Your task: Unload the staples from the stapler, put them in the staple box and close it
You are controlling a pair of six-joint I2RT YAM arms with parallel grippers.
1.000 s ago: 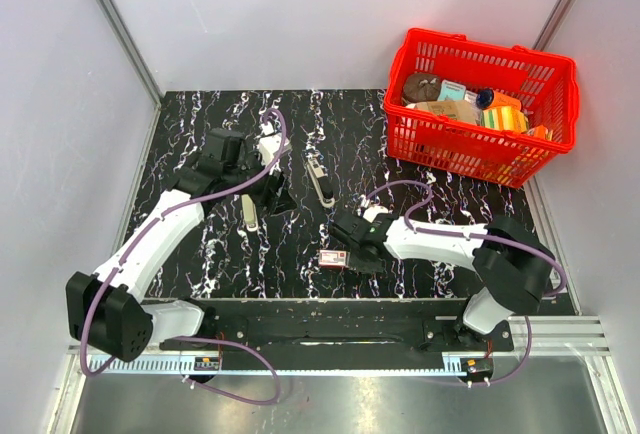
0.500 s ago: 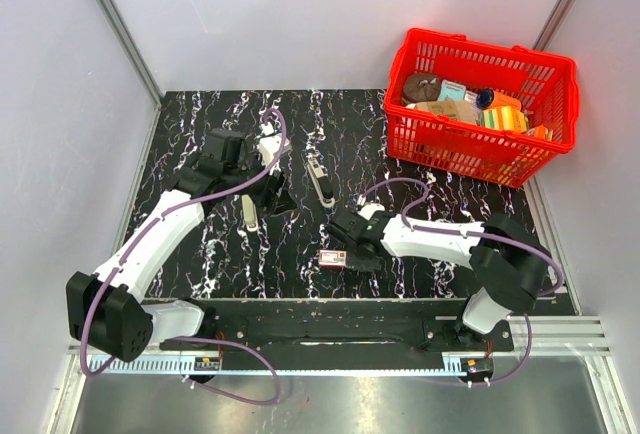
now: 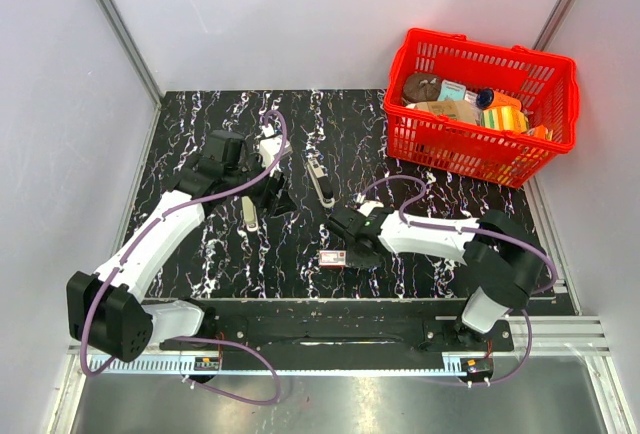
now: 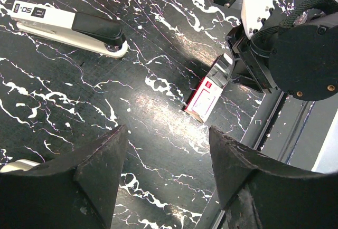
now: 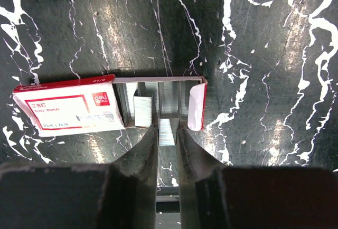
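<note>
The stapler (image 3: 320, 181), white and black with silver parts, lies on the black marbled table beyond my right gripper. It also shows in the left wrist view (image 4: 68, 26). My right gripper (image 3: 346, 244) is low at the open end of a small red-and-white box (image 3: 333, 258). In the right wrist view the right gripper (image 5: 167, 129) is shut on a silver strip of staples (image 5: 168, 134). The strip's far end lies in the box's pulled-out tray (image 5: 158, 94), beside more staples. My left gripper (image 3: 272, 194) is open and empty above the table (image 4: 166, 131).
A red basket (image 3: 480, 154) full of items stands at the back right. A pale elongated item (image 3: 248, 212) lies by the left gripper. The box's sleeve (image 5: 68, 107) lies left of the tray. The right arm (image 4: 296, 44) is close to the box (image 4: 206, 93).
My right gripper has moved slightly left, closer to the red-and-white box. The left arm, stapler and box have not moved.
</note>
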